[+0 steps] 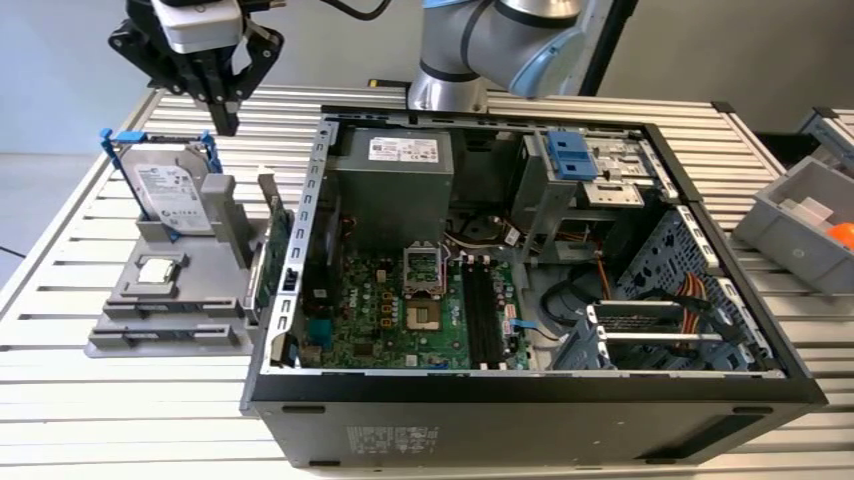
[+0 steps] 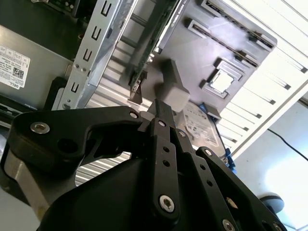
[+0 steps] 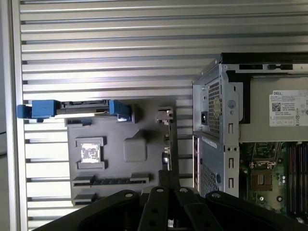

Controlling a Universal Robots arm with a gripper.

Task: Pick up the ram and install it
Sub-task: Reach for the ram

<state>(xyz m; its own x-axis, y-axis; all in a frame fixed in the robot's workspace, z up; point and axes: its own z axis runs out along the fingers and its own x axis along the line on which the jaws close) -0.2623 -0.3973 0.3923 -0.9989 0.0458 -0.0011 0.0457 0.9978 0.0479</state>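
My gripper (image 1: 227,125) hangs above the right side of the grey parts holder (image 1: 167,340), at the exterior view's left, to the right of the hard drive (image 1: 171,190). Its dark fingers are pressed together, and nothing shows between them in either wrist view (image 2: 161,108) (image 3: 166,175). The ram is hidden or out of view. I cannot tell whether the holder's long dark slots (image 3: 110,180) or the motherboard's memory slots (image 1: 478,310) hold it. The open computer case (image 1: 534,400) lies to the holder's right in the exterior view.
A green expansion card (image 1: 274,255) stands upright between the holder and the case wall. A small square chip (image 1: 158,268) lies on the holder. The arm's base (image 1: 447,90) stands behind the case. A grey bin (image 1: 807,215) sits at the exterior view's far right on the slatted table.
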